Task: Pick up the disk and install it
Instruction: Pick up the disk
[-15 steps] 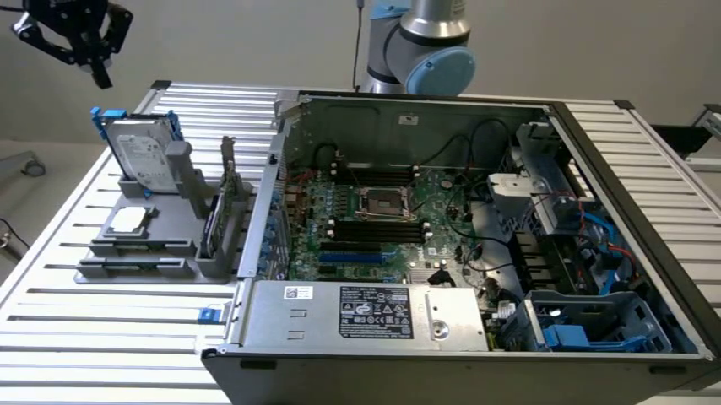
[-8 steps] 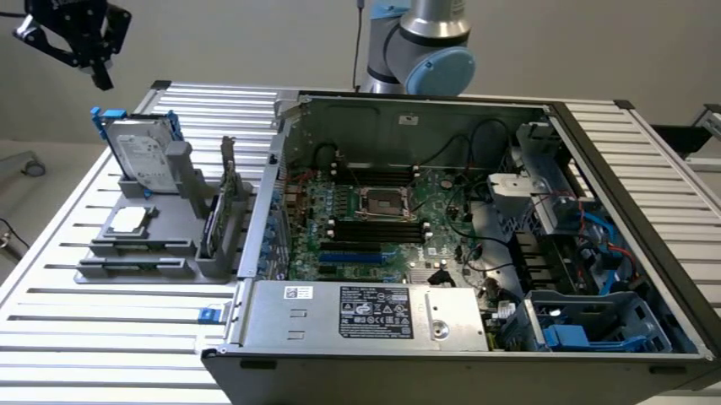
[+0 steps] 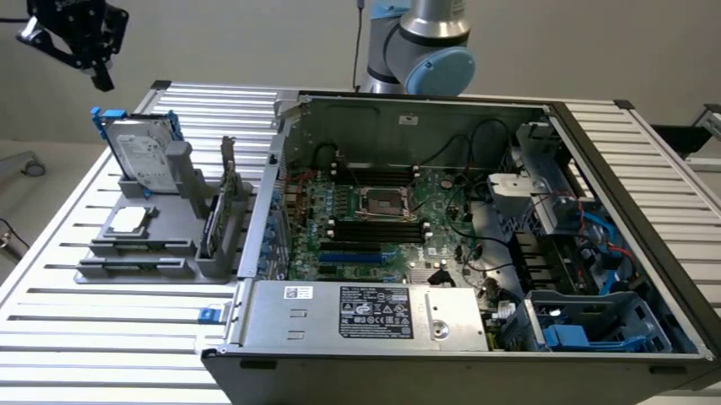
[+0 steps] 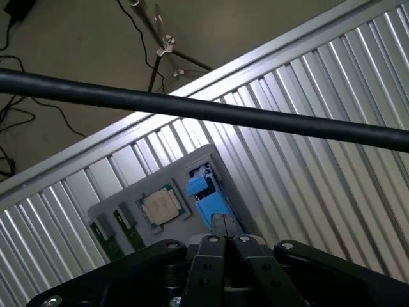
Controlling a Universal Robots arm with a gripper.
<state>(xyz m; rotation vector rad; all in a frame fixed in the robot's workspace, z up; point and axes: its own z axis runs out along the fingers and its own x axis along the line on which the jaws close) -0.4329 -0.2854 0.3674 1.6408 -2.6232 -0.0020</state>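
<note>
Well above the ribbed aluminium table, the arm's gripper hangs with its jaws clenched together and nothing between them. The disk stands on edge below, well clear of the jaws, slotted upright in a grey fixture at the exterior view's left. Its blue carrier bracket frames the silver drive, the white label facing the camera. A small square chip lies flat on the fixture in front of the disk. The open computer case sits just beside the fixture toward the exterior view's right, its motherboard exposed and a labelled silver box along its near edge. The exterior view takes in the case and the face of the disk. The wrist view looks down past the closed fingertips onto the disk's blue top edge with the chip next to it, and adds a black cable crossing the frame and a stand's legs on the floor beyond the table.
</note>
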